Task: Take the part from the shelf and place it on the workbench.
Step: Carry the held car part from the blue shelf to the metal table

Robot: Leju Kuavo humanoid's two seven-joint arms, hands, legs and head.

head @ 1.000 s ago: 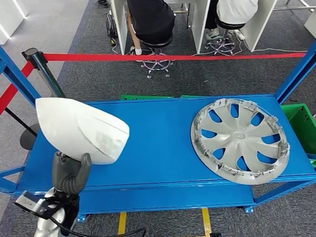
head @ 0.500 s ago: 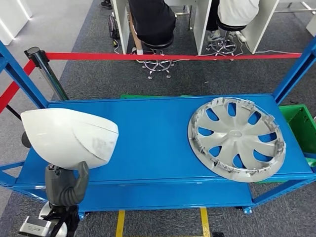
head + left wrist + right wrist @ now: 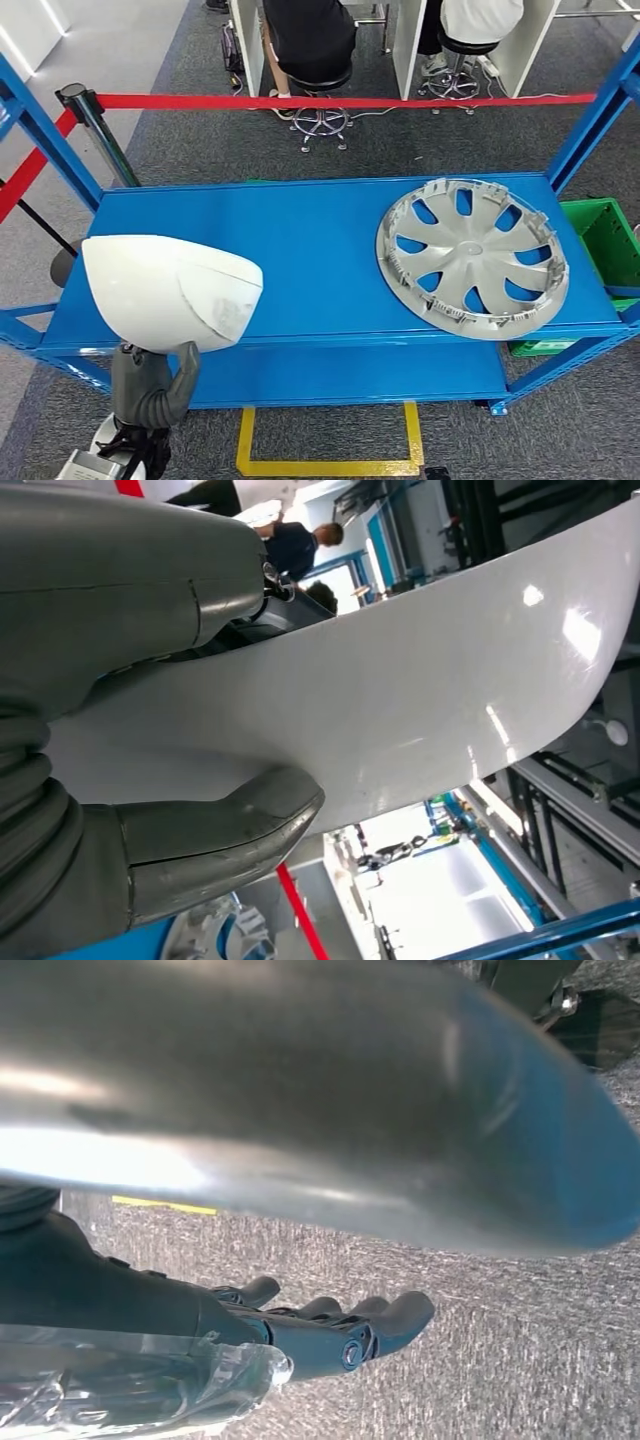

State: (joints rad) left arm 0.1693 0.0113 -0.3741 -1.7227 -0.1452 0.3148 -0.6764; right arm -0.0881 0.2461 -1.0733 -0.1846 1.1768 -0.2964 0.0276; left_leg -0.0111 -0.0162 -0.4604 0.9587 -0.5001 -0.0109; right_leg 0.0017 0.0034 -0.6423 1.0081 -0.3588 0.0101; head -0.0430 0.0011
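My left hand (image 3: 151, 385) holds a white, smooth, shell-shaped part (image 3: 170, 290) from below, at the lower left of the head view. The part hangs over the front left edge of the blue shelf (image 3: 317, 250), lifted off its surface. In the left wrist view the grey thumb (image 3: 219, 830) and fingers clamp the white part (image 3: 423, 680) between them. My right hand (image 3: 332, 1330) hangs over grey carpet, its dark fingers stretched out with nothing in them.
A silver hubcap (image 3: 472, 258) lies on the right of the shelf. A red barrier belt (image 3: 340, 101) on a post (image 3: 94, 130) runs behind it, with people seated on chairs beyond. A green crate (image 3: 607, 240) is at the right. Yellow floor tape (image 3: 324, 462) lies below.
The whole picture has shifted: the shelf sits higher and further off and more floor shows, so the camera has moved back. My left hand still holds the white part.
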